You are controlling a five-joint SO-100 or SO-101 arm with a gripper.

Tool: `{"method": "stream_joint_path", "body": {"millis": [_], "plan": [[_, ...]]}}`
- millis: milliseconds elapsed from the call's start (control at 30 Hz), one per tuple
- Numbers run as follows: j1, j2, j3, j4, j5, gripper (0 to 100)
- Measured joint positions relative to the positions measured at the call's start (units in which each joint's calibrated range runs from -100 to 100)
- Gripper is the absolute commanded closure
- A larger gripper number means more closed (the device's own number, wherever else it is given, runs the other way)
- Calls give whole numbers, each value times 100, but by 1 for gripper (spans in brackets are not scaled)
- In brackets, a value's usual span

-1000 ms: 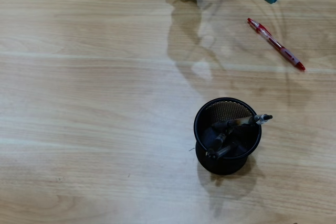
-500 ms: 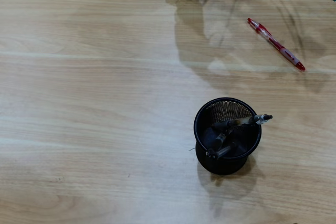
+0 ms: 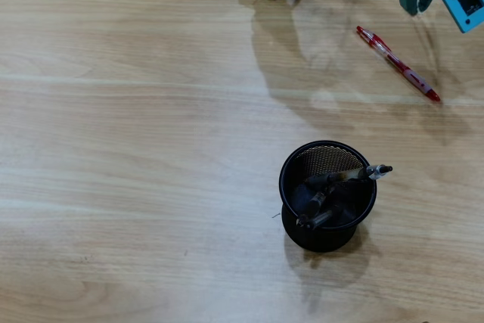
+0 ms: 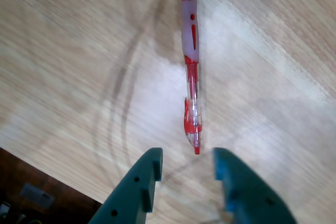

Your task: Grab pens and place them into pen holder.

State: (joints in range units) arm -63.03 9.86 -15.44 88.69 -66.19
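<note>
Partly cropped fingers (image 4: 186, 162), red pen (image 4: 190, 61) sharp

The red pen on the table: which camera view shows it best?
The wrist view: the red pen fills much of the picture, showing its red clip and clear barrel, just beyond the open jaws. The overhead view shows it small, lying diagonally, far from the pen holder.

Pen (image 3: 398, 63) on table (image 3: 136, 149) upper right in overhead view, pen holder (image 3: 328, 195) below it — three pens (image 3: 333, 191) inside
</note>
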Motion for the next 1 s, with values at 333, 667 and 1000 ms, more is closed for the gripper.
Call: {"method": "stream_joint_path", "body": {"millis": [333, 667, 1000], "plan": [[0, 569, -160, -9, 5, 77], [-48, 1835, -222, -967, 42, 77], [-305, 2702, -373, -1847, 52, 77]]}}
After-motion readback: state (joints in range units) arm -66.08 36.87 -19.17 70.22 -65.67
